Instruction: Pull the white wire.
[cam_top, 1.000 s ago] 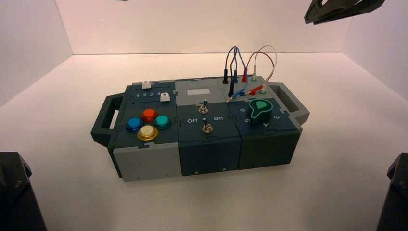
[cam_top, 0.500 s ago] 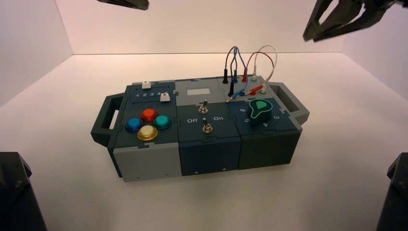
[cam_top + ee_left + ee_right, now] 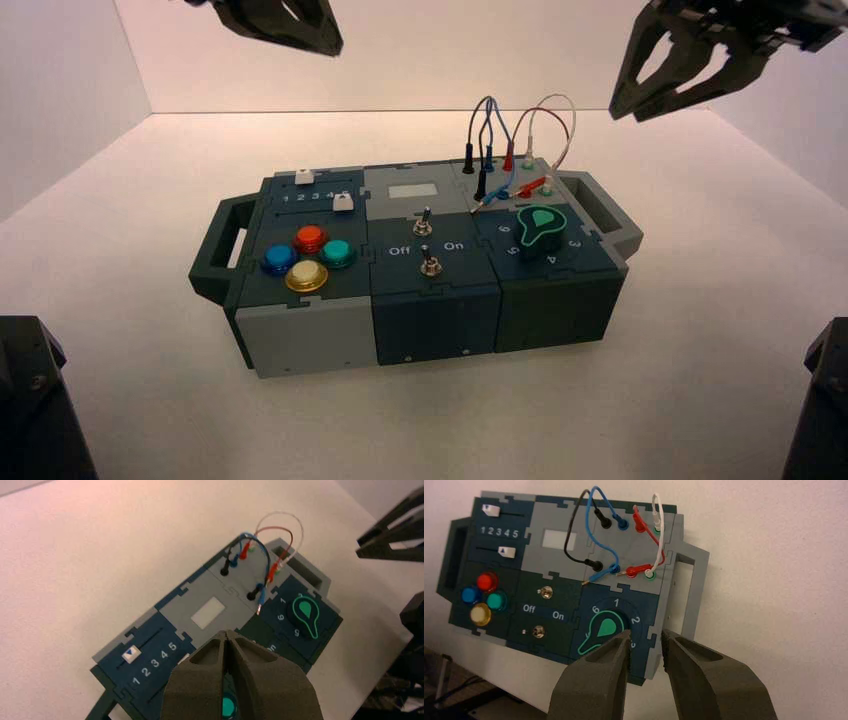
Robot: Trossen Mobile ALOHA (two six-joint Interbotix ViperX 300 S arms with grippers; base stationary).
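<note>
The white wire (image 3: 562, 125) arches over the box's far right corner, both white plugs in sockets; it also shows in the right wrist view (image 3: 659, 527) and the left wrist view (image 3: 295, 532). A dark red wire (image 3: 540, 110) and blue-grey wires (image 3: 487, 115) arch beside it. My right gripper (image 3: 625, 110) hangs open, high above and right of the wires; in its wrist view (image 3: 645, 637) it is empty. My left gripper (image 3: 330, 48) is high over the box's far left, shut and empty (image 3: 227, 636).
The box (image 3: 310, 345) carries two white sliders (image 3: 305, 178), coloured buttons (image 3: 308, 260), two toggle switches (image 3: 424, 222) marked Off and On, and a green-outlined knob (image 3: 540, 228). It has a handle (image 3: 215, 250) at each end. White walls enclose the table.
Both arms have come down into the high view: the left gripper appeared at the top left, and the right gripper dropped lower and nearer the wires.
</note>
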